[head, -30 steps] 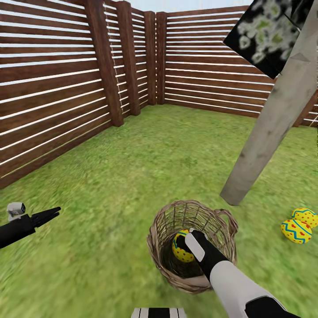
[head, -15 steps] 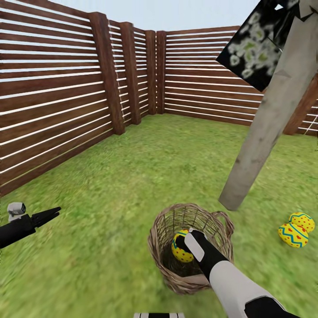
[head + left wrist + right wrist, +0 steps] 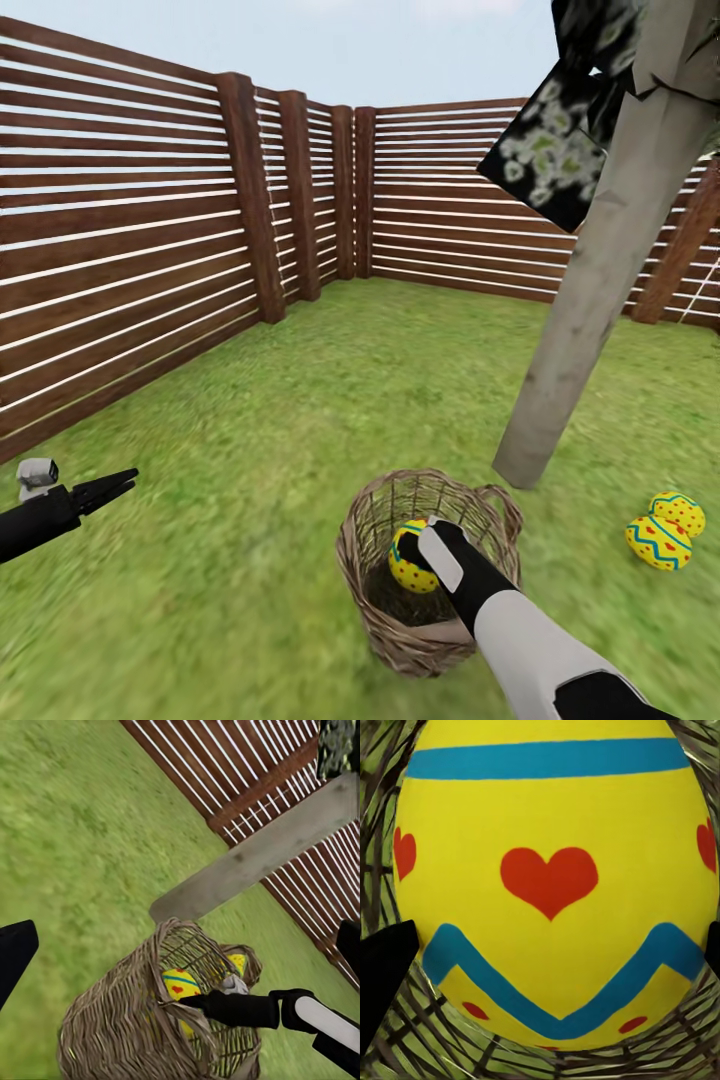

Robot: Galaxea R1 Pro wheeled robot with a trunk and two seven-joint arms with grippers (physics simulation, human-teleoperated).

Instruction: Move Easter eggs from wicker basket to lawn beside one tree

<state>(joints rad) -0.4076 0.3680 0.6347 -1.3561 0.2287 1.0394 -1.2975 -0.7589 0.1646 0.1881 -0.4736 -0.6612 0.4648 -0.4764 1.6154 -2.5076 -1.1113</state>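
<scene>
Right gripper (image 3: 418, 545) reaches into the wicker basket (image 3: 380, 600), fingers spread around one Easter egg (image 3: 410, 565); grip uncertain. Two eggs (image 3: 665, 530) lie on the lawn (image 3: 250, 450) right of the tree (image 3: 570, 330). Left gripper (image 3: 110, 487) hovers open.

head view tilted up, more sky over fence (image 3: 120, 250) | scene itself apparently unmoved

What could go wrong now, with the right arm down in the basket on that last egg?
The right gripper has its jaws either side of the egg inside the wicker basket; if the grip is shallow, the egg may slip out on lifting. The arm could also snag the rim and tip the basket over.
</scene>
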